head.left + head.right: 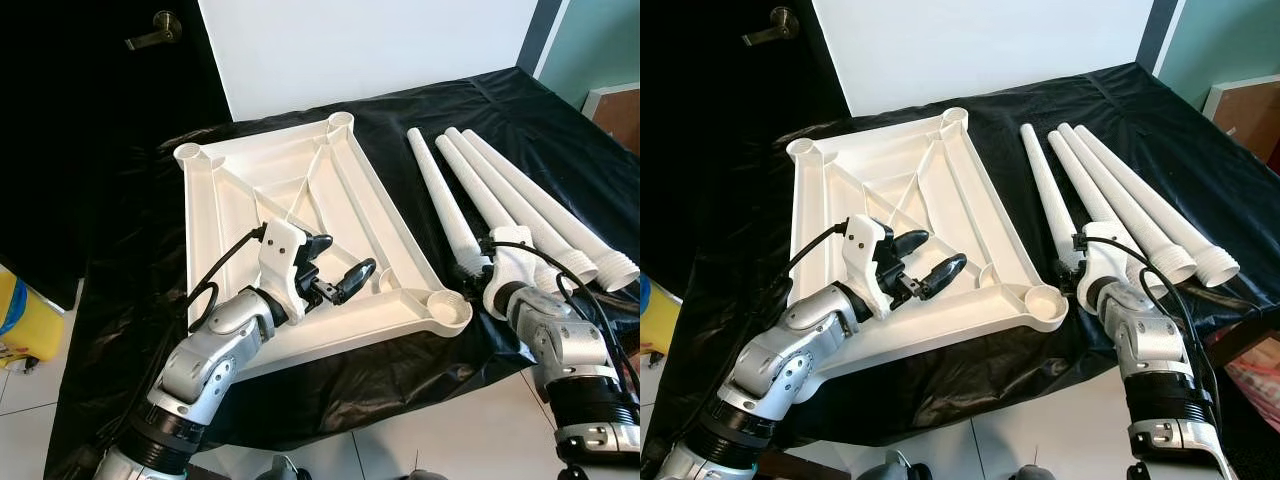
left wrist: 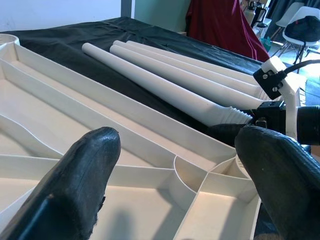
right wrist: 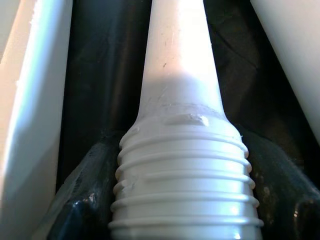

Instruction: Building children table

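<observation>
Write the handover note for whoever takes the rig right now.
Left claw: open, empty, hovering over the upturned white tabletop.
Right claw: fingers on both sides of the threaded end of the nearest table leg, which lies on the black cloth.
Three other legs lie beside it.
Done: none screwed in.
Left: fit four legs into the corner sockets.

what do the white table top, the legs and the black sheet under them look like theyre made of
Table top: likely moulded plastic, satin white; its underside shows cast ribs and round corner sockets.
Legs: seemingly the same white plastic, smooth tapered tubes with moulded screw threads at the wide end.
Black sheet: thin glossy plastic film, judging by shiny wrinkles.
</observation>
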{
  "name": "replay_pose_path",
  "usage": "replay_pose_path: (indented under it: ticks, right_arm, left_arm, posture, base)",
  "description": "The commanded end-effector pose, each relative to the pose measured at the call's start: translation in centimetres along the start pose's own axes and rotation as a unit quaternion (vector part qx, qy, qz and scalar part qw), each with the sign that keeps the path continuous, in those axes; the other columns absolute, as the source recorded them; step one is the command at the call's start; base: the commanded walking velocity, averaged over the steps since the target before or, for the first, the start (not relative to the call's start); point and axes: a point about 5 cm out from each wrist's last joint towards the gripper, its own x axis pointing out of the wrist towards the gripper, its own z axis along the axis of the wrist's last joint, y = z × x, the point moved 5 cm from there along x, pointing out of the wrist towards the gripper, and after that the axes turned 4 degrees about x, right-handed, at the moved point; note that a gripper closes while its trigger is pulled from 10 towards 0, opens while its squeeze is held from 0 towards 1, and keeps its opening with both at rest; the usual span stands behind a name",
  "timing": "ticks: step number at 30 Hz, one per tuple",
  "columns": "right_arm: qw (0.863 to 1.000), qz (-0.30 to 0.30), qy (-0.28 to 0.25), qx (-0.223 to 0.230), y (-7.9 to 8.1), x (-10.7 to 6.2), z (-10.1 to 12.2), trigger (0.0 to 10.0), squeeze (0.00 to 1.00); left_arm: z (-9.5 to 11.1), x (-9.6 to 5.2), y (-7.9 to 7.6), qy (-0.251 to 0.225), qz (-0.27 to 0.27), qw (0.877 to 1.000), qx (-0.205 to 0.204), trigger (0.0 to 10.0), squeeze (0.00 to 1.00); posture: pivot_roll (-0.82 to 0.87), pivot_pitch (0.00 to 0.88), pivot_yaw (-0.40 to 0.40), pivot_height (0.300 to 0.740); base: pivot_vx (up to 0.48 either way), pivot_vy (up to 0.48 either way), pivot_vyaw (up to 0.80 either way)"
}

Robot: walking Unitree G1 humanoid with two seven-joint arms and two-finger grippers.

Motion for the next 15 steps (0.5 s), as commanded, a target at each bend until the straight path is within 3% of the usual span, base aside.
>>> replay_pose_path:
  ticks: [1,4,5,6,7,15]
  right_arm:
    - [1.000,0.015,0.000,0.011,0.7,-0.1,-0.3,0.0,0.00]
    - [0.999,0.018,-0.043,0.010,0.9,-0.4,1.1,0.2,0.00]
    - [0.998,0.019,-0.066,0.010,1.0,-0.6,1.9,4.4,0.00]
    - [0.998,0.019,-0.066,0.010,1.0,-0.6,1.9,4.4,0.00]
    - [0.995,0.022,-0.097,0.016,1.1,-0.9,2.9,10.0,0.00]
    - [0.979,0.043,-0.195,0.044,2.5,-2.5,5.2,10.0,0.00]
  left_arm:
    - [0.3,-0.3,-1.4,-0.003,-0.077,0.997,-0.003,10.0,0.00]
    - [0.7,-0.2,-1.1,-0.012,-0.072,0.997,-0.014,10.0,0.00]
    - [0.9,-0.2,-0.9,-0.016,-0.070,0.997,-0.019,10.0,0.00]
    - [0.9,-0.2,-0.9,-0.016,-0.070,0.997,-0.019,10.0,0.00]
    - [1.1,-0.2,-0.6,-0.022,-0.067,0.997,-0.026,10.0,0.00]
    - [1.6,0.0,0.1,-0.028,-0.075,0.996,-0.041,10.0,0.00]
  posture:
    - [-0.08,0.066,0.068,0.740]
    - [-0.09,0.075,0.072,0.740]
    - [-0.09,0.076,0.073,0.740]
    - [-0.09,0.076,0.073,0.740]
    - [-0.09,0.080,0.077,0.740]
    - [-0.10,0.088,0.086,0.740]
  base:
    - [0.000,0.000,0.00]
    - [0.000,0.000,0.00]
    - [0.000,0.000,0.00]
    - [0.000,0.000,0.00]
    - [0.000,0.000,0.00]
    - [0.000,0.000,0.00]
